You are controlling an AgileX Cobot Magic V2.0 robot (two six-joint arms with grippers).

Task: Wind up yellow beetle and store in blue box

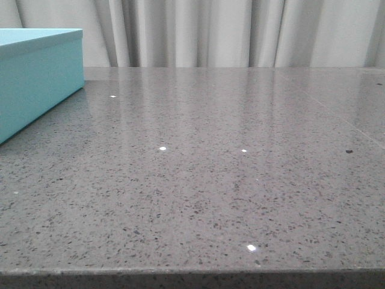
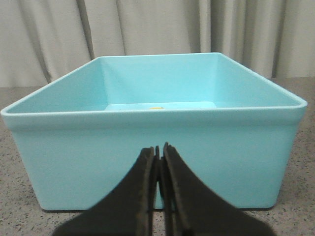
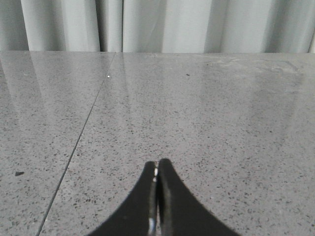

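Both grippers pressed together over the table; blue box ahead of the left one.

The blue box (image 2: 152,162) stands directly before the left gripper (image 2: 159,150), its near wall just beyond the closed fingertips; a small yellow speck, presumably the yellow beetle (image 2: 156,107), shows on the box floor; the right gripper (image 3: 157,164), jaws shut on nothing, faces bare grey speckled table (image 3: 197,108).

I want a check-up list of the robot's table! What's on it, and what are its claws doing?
Surface: grey speckled stone table, glossy, with a seam line.
Job's things: blue box open-topped, at the table's left; a tiny yellow speck shows inside, perhaps the yellow beetle, too small to tell.
Clutter: nothing seen.
Grippers: left gripper shut, empty, facing the box; right gripper shut, empty, over bare table.
Cables: nothing seen.
Surroundings: pale curtain behind.
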